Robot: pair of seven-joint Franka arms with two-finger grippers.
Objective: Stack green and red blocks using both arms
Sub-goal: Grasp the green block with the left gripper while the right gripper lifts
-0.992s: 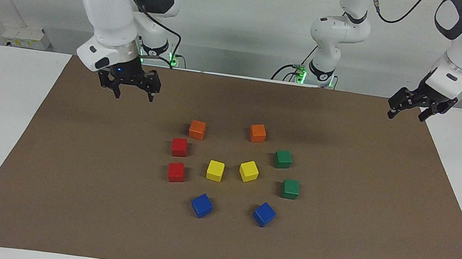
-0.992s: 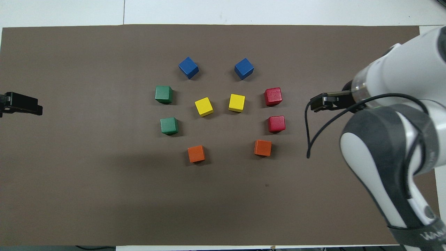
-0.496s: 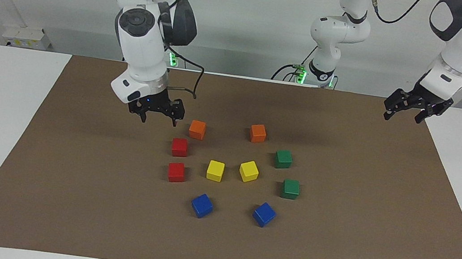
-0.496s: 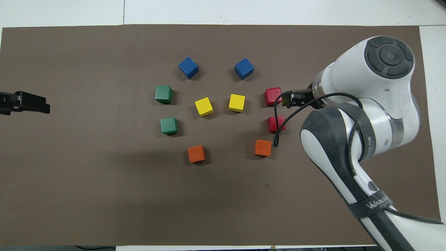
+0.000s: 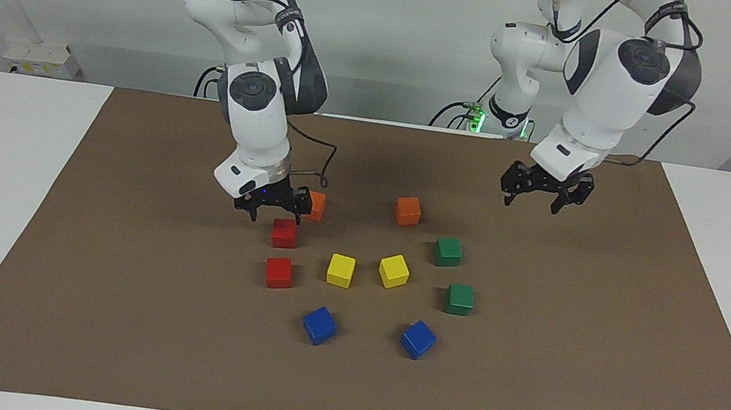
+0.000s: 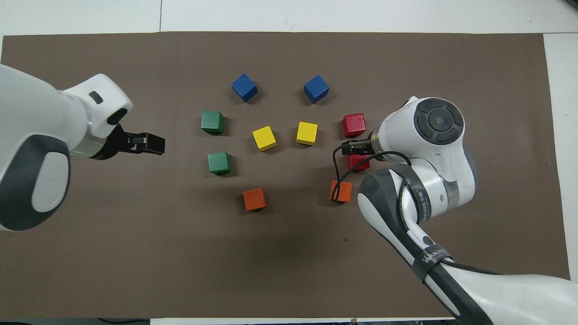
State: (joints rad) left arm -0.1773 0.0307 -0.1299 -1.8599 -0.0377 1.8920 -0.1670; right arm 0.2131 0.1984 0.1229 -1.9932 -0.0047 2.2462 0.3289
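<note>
Two red blocks (image 5: pixel 284 233) (image 5: pixel 279 272) sit on the brown mat toward the right arm's end, and two green blocks (image 5: pixel 448 252) (image 5: pixel 459 299) toward the left arm's end. My right gripper (image 5: pixel 279 216) hangs open just above the red block nearer to the robots, apart from it. In the overhead view the right gripper (image 6: pixel 350 148) covers part of that red block (image 6: pixel 360 164); the other red block (image 6: pixel 354 125) shows whole. My left gripper (image 5: pixel 530 203) is open and empty, raised over bare mat beside the green blocks (image 6: pixel 219 163) (image 6: pixel 212 122). The overhead view shows the left gripper (image 6: pixel 155 144) too.
Two orange cubes (image 5: pixel 408 211) (image 5: pixel 317 205), two yellow cubes (image 5: pixel 340 270) (image 5: pixel 393 270) and two blue cubes (image 5: pixel 319 325) (image 5: pixel 418 339) share the ring on the brown mat (image 5: pixel 107 312). A black cable (image 6: pixel 335 174) loops from the right wrist over an orange cube.
The right arm swung in from the mat's edge and came down over the nearer red block. The left arm moved in from the table's end toward the green blocks. No block moved.
</note>
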